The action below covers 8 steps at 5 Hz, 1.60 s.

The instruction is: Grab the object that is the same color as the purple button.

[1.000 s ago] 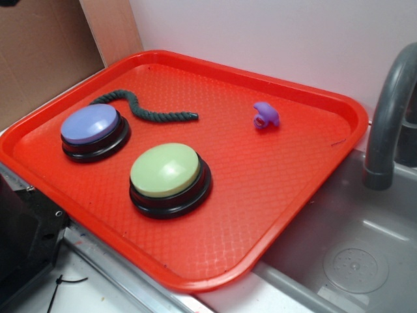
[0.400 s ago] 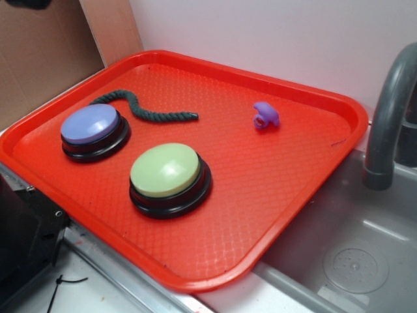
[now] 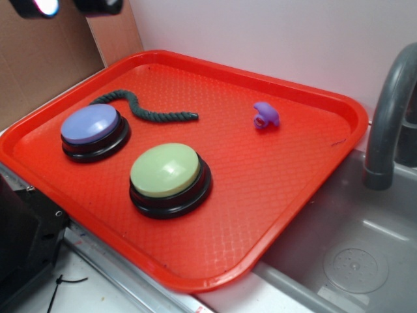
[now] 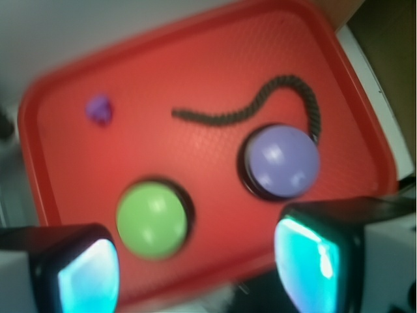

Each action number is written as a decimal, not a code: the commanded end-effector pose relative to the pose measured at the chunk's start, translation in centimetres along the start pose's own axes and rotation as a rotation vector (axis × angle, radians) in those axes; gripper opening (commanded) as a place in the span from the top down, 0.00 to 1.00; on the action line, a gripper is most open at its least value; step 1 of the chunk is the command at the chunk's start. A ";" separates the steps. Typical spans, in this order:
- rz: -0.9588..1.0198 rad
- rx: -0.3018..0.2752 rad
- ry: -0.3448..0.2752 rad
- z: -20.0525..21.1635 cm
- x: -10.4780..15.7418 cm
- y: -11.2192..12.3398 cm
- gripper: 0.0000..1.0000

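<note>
The tiny purple object (image 3: 266, 115) with a ring loop lies on the red tray (image 3: 273, 189) toward its far right; in the wrist view the object (image 4: 100, 109) shows at upper left, blurred. The purple button (image 3: 90, 130) sits at the tray's left, and shows as the purple button (image 4: 282, 161) in the wrist view. My gripper (image 3: 68, 6) hangs high above the tray's far left corner, far from the object. In the wrist view the gripper (image 4: 195, 274) is open, its two fingers wide apart with nothing between them.
A pale green button (image 3: 169, 178) stands near the tray's front middle. A dark green rope (image 3: 140, 109) curls behind the purple button. A grey sink (image 3: 355, 254) and faucet (image 3: 388, 117) lie to the right, brown cardboard (image 3: 39, 59) at back left.
My gripper has come into the exterior view at the top left corner; a second ago it was out of frame. Nothing on the tray has moved.
</note>
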State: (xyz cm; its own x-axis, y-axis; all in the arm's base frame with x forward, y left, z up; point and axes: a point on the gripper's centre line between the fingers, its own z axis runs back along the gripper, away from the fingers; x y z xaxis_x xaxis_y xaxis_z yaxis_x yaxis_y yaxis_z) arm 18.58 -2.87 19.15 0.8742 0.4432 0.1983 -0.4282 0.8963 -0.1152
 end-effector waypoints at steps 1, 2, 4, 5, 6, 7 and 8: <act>0.170 -0.094 -0.055 -4.1 3.6 -3.5 0.00; 0.297 -0.117 -0.088 -7.5 4.4 -5.5 0.00; 0.363 -0.131 -0.047 -12.8 4.9 -8.2 0.00; 0.336 -0.105 -0.025 -14.9 5.4 -9.0 0.00; 0.308 -0.074 -0.027 -16.6 6.3 -9.4 0.00; 0.300 -0.064 -0.022 -17.5 7.2 -9.6 0.00; 0.280 -0.044 -0.003 -18.2 7.9 -9.8 0.00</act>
State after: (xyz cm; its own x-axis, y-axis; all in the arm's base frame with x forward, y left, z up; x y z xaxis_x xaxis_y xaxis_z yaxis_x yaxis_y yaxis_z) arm 32.58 -9.21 2.59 0.7325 0.6686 0.1282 -0.6488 0.7426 -0.1662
